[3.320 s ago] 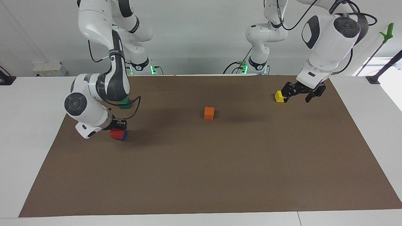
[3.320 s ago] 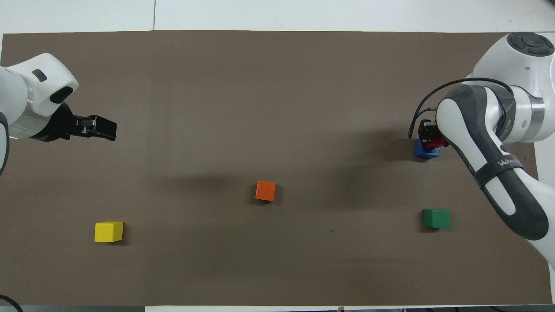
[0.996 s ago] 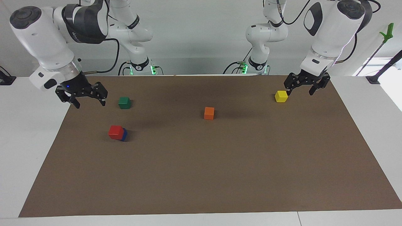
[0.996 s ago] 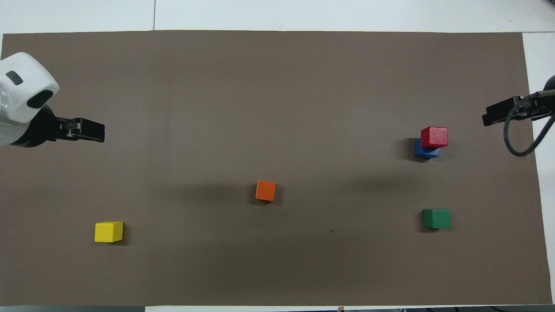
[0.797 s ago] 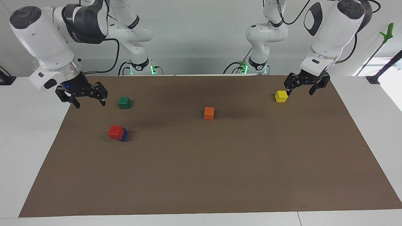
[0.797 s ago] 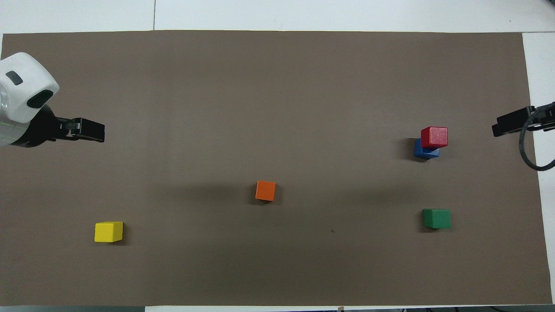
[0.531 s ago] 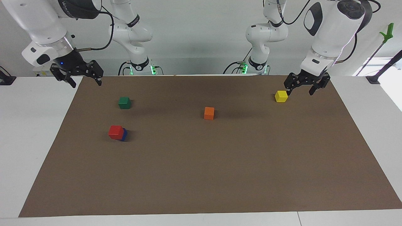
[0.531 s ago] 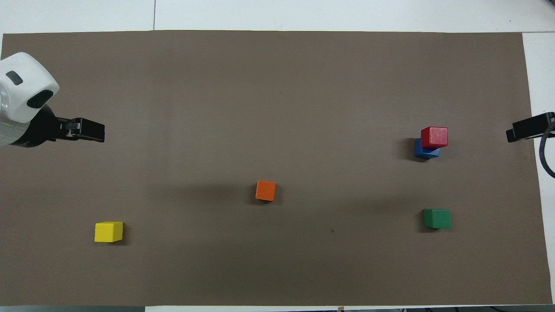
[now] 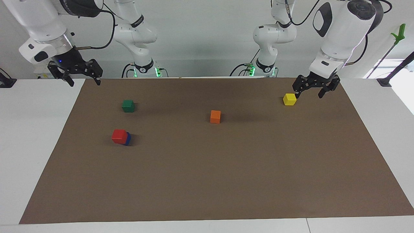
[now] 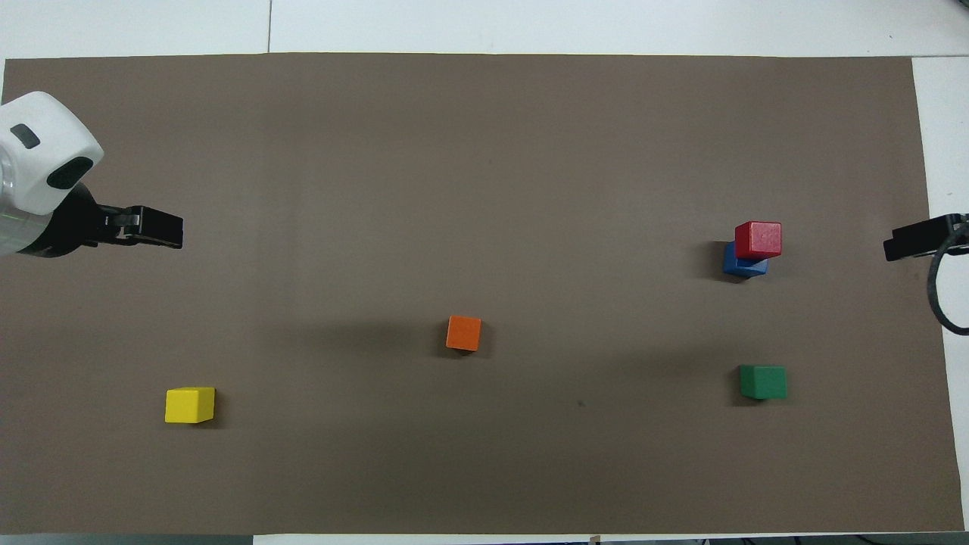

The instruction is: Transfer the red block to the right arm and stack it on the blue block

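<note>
Small glossy red block (image 9: 119, 136) sits on the small deep-blue block (image 9: 128, 138), nr my right arm's desk edge, overhanging a bit. My right gripper (image 9: 75, 75), jaws wide, empty, hangs over that corner; left gripper (image 9: 315, 87), jaws wide, waits by the yellow cube (image 9: 289, 99). Stack looks done.

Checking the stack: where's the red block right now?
The red block sits on the blue block, toward the right arm's end, farther from the robots than the green block.

Five blocks (image 9: 119, 136), two arms (image 9: 336, 32).
</note>
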`<action>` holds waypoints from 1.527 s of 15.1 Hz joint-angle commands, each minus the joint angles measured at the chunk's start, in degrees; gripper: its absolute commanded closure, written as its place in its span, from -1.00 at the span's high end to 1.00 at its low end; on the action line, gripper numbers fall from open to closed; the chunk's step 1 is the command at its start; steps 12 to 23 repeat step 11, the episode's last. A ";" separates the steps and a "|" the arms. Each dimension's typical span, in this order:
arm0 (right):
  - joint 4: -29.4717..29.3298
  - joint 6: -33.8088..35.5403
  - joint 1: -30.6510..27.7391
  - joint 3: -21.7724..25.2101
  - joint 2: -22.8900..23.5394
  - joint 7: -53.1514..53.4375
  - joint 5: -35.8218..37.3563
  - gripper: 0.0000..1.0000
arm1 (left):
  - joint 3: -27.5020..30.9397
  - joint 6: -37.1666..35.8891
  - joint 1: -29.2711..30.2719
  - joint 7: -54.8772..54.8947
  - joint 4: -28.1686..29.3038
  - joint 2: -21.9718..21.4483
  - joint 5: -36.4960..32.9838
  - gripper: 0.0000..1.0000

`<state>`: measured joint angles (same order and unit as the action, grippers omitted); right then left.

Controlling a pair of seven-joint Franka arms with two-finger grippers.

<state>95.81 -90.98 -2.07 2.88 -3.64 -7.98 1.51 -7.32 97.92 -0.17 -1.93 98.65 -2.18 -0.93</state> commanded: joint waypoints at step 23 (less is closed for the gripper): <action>0.95 1.60 -0.39 0.99 -1.98 0.16 0.08 1.00 | -0.15 -0.63 0.61 0.34 1.02 -1.16 0.31 1.00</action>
